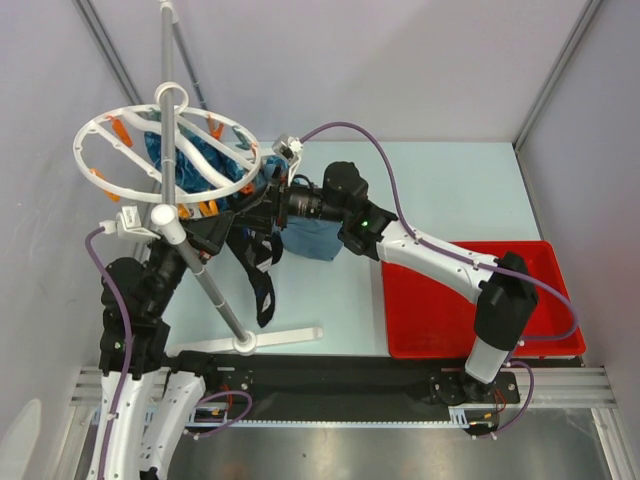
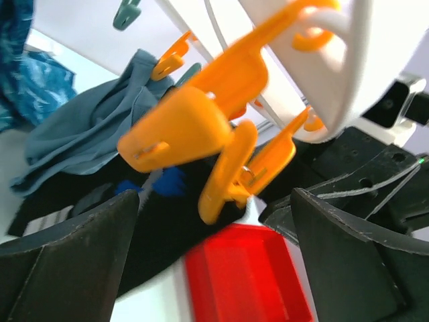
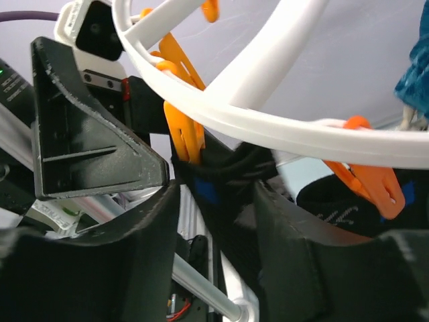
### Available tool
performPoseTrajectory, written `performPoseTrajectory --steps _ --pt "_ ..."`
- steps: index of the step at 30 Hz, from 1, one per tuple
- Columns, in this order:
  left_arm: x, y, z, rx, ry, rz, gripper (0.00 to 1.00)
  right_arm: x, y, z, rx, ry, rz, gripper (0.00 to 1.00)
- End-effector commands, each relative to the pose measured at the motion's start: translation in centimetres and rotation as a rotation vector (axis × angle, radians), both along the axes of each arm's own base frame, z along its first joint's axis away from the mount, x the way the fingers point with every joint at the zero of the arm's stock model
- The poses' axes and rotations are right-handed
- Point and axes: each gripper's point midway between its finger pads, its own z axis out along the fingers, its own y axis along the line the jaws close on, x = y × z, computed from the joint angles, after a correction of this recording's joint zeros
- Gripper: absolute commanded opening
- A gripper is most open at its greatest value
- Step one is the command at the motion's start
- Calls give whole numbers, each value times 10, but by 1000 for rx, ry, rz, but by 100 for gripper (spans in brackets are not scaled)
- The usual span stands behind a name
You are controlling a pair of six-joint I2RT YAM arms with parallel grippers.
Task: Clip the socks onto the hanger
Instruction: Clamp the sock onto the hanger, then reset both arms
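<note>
The black sock [image 1: 255,270] hangs below the near rim of the round white hanger [image 1: 100,135], with its top up at an orange clip [image 3: 184,134] and its length dangling beside the stand pole [image 1: 215,300]. We judge it is held this high so the clip's mouth can take the cuff. In the right wrist view the sock runs up between the fingers of the right gripper [image 3: 214,201], which stand only a narrow way apart. We cannot tell whether the pads pinch the cloth or merely flank it. The left gripper [image 2: 214,201] is spread wide and holds nothing; an orange clip sits in the gap just above its fingers, probably so they can squeeze it open. We cannot say whether this is the same clip. Blur and the hanger's ring hide whether any clip has bitten the sock. At the right of the right wrist view a second dark piece [image 3: 335,208] with faint white marks is cut off; we take it for the other sock. The grey-blue cloth [image 1: 310,240] and red tray [image 1: 450,320] lie off to the right.
</note>
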Motion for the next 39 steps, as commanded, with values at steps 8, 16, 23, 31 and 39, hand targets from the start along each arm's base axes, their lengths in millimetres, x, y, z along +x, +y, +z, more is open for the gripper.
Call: performPoseTrajectory --steps 8,16,23,31,39 --pt "-14 33 -49 195 50 153 100 12 -12 -4 -98 -21 -59 61" --pt "-29 56 -48 205 39 273 100 18 -29 -11 -132 -3 -96 63" --pt "-46 96 -49 45 85 510 99 22 -44 -13 -149 -3 -115 64" --pt "-80 160 -76 -45 241 901 100 35 -77 -24 -254 39 -245 66" --pt "-103 136 -69 47 171 708 99 23 -133 -58 -391 131 -415 88"
